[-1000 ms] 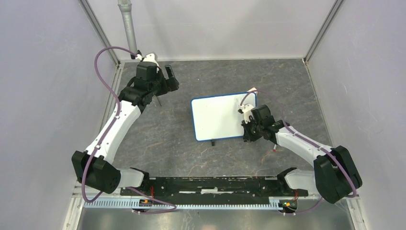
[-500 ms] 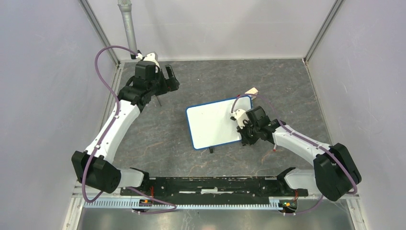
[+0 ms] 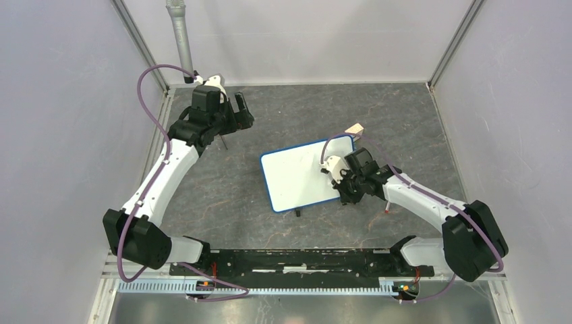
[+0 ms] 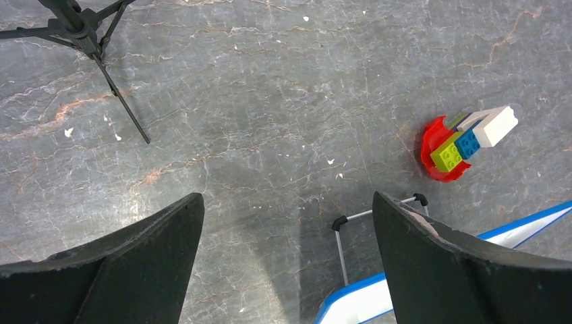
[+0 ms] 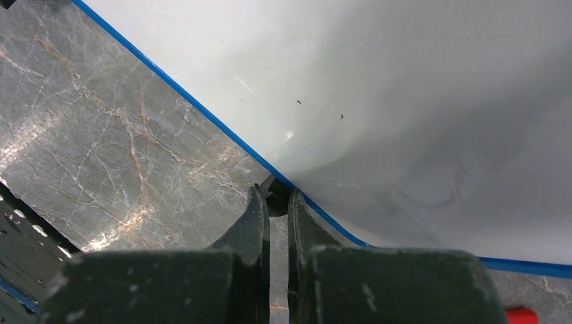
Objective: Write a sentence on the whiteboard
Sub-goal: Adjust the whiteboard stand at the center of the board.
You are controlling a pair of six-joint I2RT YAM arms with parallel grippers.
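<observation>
I'm seeing the whiteboard (image 3: 297, 177) lying skewed on the dark marbled table (image 3: 283, 115), a bit right of centre. Its face is reading plain white with a few dark specks in the right wrist view.

The right gripper (image 5: 275, 202) is pinching a small black foot at the board's front edge, near its right end. Its fingers (image 5: 255, 223) are almost together, with a small black nub between the tips, so I'm calling it clamped on the board. From the top, that wrist and its purple cable (image 3: 329, 143) are covering the board's right part.

The left gripper (image 4: 289, 197) is hanging released, jaws wide, over bare table at the far left, well apart from the board in the top view.

Clutter I'm watching:
- A red dish (image 4: 435, 162) holding green, blue and white bricks (image 4: 467, 143) is sitting just beside the board's corner.
- A wire leg (image 4: 340, 246) is poking out from under that corner.
- A black tripod stand (image 4: 79, 30) is sitting beyond the left gripper, one thin leg running across the table.
- A grey post (image 3: 179, 34) is standing in the back-left corner.
- A small red thing (image 3: 386, 210) is sitting beside the right forearm — can't tell what it is
</observation>
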